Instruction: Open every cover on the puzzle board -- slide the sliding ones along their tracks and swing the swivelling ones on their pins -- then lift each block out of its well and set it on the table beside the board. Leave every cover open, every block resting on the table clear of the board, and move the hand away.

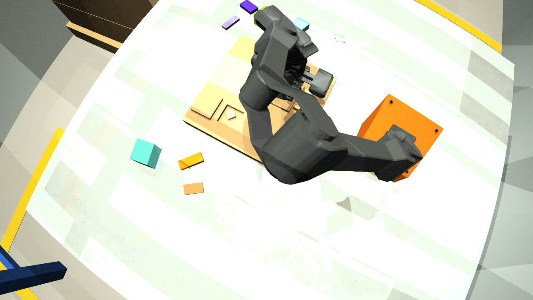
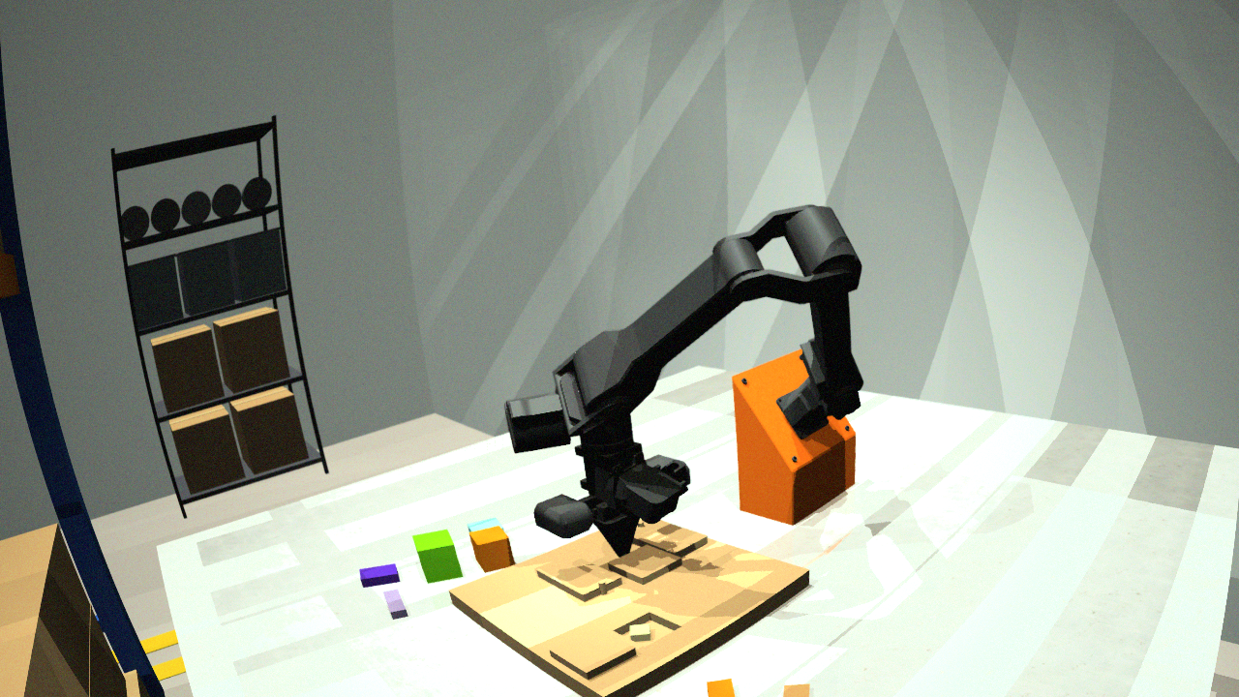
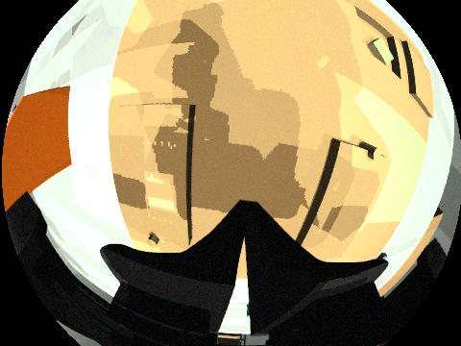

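- Puzzle board (image 1: 223,131) (image 2: 762,581) (image 3: 269,53): pale wood slab, flat on table (image 1: 238,231) (image 2: 952,555), in front of orange base (image 1: 417,123) (image 2: 758,468) (image 3: 40,139).
- Raised square covers on top.
- One well exposed, small pale block (image 1: 230,113) (image 2: 640,631) (image 3: 382,51) inside.
- Gripper (image 1: 294,89) (image 2: 621,551) (image 3: 246,206) closed, nothing held, tips down at board.

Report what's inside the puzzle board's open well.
A small pale block sits in the well, beside its dark-edged wall. Whatever lies directly beneath the block is hidden by it.
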You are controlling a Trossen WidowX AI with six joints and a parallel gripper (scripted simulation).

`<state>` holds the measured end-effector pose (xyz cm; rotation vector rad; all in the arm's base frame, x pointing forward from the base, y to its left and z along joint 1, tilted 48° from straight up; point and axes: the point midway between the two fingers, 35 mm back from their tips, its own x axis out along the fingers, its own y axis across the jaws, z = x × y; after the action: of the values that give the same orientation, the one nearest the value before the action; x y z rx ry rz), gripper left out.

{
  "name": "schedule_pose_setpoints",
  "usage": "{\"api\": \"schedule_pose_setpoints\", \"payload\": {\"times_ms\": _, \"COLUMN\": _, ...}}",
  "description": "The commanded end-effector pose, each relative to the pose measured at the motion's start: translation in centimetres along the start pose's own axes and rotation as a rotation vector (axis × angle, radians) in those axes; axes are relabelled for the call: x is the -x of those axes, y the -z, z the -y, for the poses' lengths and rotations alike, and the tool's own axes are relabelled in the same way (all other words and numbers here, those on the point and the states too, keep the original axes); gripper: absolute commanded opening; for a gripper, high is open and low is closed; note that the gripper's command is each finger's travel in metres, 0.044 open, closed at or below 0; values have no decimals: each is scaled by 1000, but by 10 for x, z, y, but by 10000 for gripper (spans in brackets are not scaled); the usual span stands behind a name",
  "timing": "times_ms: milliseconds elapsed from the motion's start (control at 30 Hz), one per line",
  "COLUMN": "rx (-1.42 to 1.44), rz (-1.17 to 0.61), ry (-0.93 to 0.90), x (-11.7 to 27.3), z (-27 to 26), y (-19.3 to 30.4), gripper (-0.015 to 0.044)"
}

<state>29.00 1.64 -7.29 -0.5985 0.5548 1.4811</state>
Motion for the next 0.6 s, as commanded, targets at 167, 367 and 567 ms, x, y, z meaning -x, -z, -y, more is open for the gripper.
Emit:
{"api": "schedule_pose_setpoints", "payload": {"times_ms": 167, "rx": -3, "rz": 2, "ry": 4, "x": 0, "z": 2, "y": -9, "gripper": 0}}
{"api": "schedule_pose_setpoints", "payload": {"times_ms": 367, "rx": -3, "rz": 1, "ry": 4, "x": 0, "z": 2, "y": -15, "gripper": 0}}
{"api": "schedule_pose_setpoints", "payload": {"times_ms": 567, "rx": -3, "rz": 1, "ry": 4, "x": 0, "z": 2, "y": -21, "gripper": 0}}
